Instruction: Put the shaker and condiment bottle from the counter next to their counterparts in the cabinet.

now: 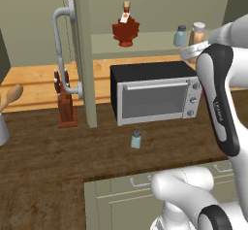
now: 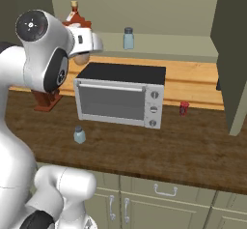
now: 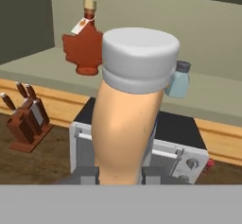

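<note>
Your gripper (image 3: 120,173) is clamped on the condiment bottle (image 3: 125,124), peach body upright between the fingers, whitish cap on top (it takes up most of the hand view). From the left base view you see the bottle (image 1: 197,32) up at shelf height, at 3 o'clock of the twin shaker (image 1: 180,35) on the cabinet shelf (image 1: 145,43), just beside it; contact can't be told. Maple-leaf bottle (image 1: 126,27) stands on the same shelf at 9 o'clock of the twin, well apart. Your other shaker (image 1: 136,139) sits on the counter (image 1: 58,151), upright, at 6 o'clock of the toaster oven (image 1: 155,95), near its front. Knife block (image 1: 65,103) is at 9 o'clock of the oven, beside the open cabinet door (image 1: 85,54).
</note>
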Tool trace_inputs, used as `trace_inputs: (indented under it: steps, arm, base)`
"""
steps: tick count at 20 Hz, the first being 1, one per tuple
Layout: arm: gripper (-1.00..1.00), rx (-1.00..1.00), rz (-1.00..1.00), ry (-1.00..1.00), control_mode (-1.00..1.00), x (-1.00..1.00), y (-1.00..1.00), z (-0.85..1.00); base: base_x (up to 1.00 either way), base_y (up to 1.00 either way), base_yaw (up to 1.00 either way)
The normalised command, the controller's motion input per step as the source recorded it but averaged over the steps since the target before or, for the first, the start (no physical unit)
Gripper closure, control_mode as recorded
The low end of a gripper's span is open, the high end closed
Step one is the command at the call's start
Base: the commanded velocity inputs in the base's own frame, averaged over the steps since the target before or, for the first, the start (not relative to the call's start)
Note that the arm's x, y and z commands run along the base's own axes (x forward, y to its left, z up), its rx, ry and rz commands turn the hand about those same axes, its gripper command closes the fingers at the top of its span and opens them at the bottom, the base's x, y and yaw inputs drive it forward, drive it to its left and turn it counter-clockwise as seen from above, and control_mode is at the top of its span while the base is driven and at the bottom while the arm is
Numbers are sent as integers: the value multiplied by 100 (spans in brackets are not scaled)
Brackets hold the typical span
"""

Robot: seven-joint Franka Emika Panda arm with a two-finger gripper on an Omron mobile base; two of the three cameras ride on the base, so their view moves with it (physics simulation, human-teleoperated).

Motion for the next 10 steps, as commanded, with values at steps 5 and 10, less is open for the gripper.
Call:
trace_inputs:
  steps: [5, 10]
  arm:
    - [100, 5, 9, 0, -100, 39, 30, 0]
    - [100, 0, 7, 0, -100, 39, 17, -2]
  base:
    - [0, 0, 0]
    - [0, 0, 0]
